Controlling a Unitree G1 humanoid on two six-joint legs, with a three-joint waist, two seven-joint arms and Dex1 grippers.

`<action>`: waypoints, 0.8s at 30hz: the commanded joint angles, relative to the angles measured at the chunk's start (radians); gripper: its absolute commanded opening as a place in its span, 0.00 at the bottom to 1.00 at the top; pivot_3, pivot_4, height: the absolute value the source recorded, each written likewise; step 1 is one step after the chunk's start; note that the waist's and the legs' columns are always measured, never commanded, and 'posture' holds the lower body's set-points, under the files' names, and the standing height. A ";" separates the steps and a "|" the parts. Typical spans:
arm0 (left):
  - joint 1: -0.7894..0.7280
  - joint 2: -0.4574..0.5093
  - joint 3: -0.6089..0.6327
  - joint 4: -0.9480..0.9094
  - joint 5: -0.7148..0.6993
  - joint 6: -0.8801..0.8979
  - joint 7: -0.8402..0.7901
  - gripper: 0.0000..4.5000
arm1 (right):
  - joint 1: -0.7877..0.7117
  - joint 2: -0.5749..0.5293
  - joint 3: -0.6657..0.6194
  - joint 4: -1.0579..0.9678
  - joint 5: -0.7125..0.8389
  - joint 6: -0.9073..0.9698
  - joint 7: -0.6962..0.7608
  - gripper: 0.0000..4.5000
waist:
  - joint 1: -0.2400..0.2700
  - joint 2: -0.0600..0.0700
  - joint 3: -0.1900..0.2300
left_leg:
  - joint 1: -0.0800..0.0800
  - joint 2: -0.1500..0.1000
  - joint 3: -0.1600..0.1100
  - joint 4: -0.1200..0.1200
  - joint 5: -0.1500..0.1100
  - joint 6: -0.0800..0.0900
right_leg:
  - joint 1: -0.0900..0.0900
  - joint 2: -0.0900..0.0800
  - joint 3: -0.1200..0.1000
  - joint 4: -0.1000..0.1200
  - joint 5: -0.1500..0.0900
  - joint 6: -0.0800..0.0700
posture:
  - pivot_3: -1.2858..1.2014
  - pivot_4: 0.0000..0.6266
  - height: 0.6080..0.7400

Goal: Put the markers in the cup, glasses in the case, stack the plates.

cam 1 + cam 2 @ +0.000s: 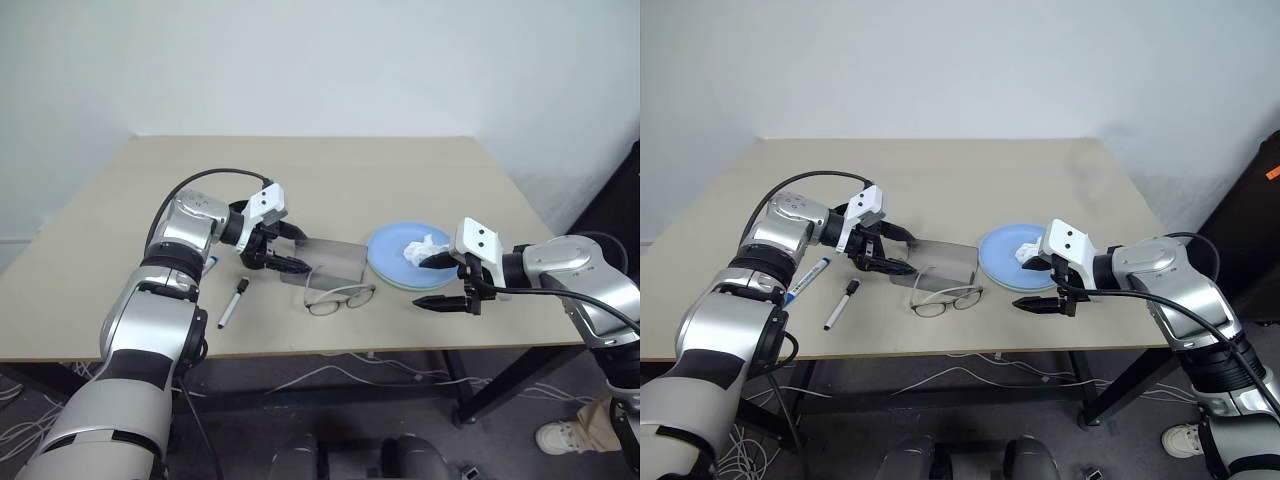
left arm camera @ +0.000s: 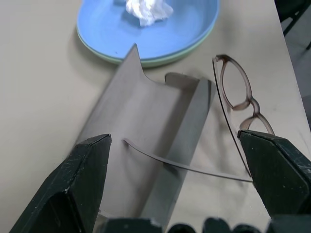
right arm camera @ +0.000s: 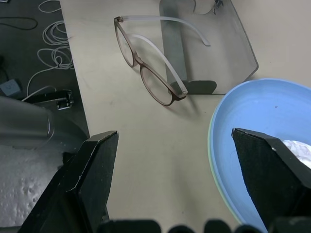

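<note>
The glasses (image 1: pixel 340 297) lie unfolded near the front edge of the table (image 1: pixel 330 170), lenses toward that edge, one temple arm resting across the open case (image 1: pixel 325 262) just behind them. Their long axis runs roughly along the table's front edge. The left gripper (image 1: pixel 283 262) hangs over the case's left end, jaws wide and empty, nearer the glasses. The right gripper (image 1: pixel 438 281), also spread and empty, sits by the stacked plates (image 1: pixel 395 258), farther off.
</note>
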 commanded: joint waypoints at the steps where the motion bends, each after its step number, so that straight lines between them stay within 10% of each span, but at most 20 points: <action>1: -0.018 -0.008 0.013 -0.092 -0.040 0.030 -0.083 0.99 | -0.021 -0.003 -0.022 -0.014 0.011 -0.005 -0.001 0.90 | 0.001 0.000 0.000 | 0.000 0.000 0.000 0.000 0.000 0.000 | 0.000 0.000 0.000 0.000 0.000 0.000 | 0.52 0.00 0.98; 14: 0.323 0.007 -0.158 -0.724 -0.083 0.125 -0.091 0.99 | -0.012 -0.004 -0.029 -0.022 0.014 0.005 -0.011 0.90 | 0.000 0.000 0.000 | 0.000 0.000 0.001 0.001 0.000 0.000 | 0.000 0.000 0.001 0.001 0.000 0.000 | 0.52 0.00 0.98; 22: 0.357 -0.013 -0.169 -0.779 -0.068 0.152 -0.058 0.49 | -0.012 -0.003 -0.030 -0.031 0.018 0.012 -0.018 0.90 | 0.000 0.001 0.000 | 0.001 0.001 0.000 0.001 0.000 0.000 | 0.000 0.000 0.001 0.001 0.000 0.000 | 0.52 0.00 0.98; 24: 0.351 -0.019 -0.170 -0.765 -0.059 0.143 -0.046 0.49 | -0.009 -0.003 -0.032 -0.031 0.017 0.011 -0.020 0.90 | 0.000 0.001 0.000 | 0.001 0.001 0.000 0.001 0.000 0.000 | 0.000 0.001 0.001 0.001 0.000 0.000 | 0.52 0.00 0.98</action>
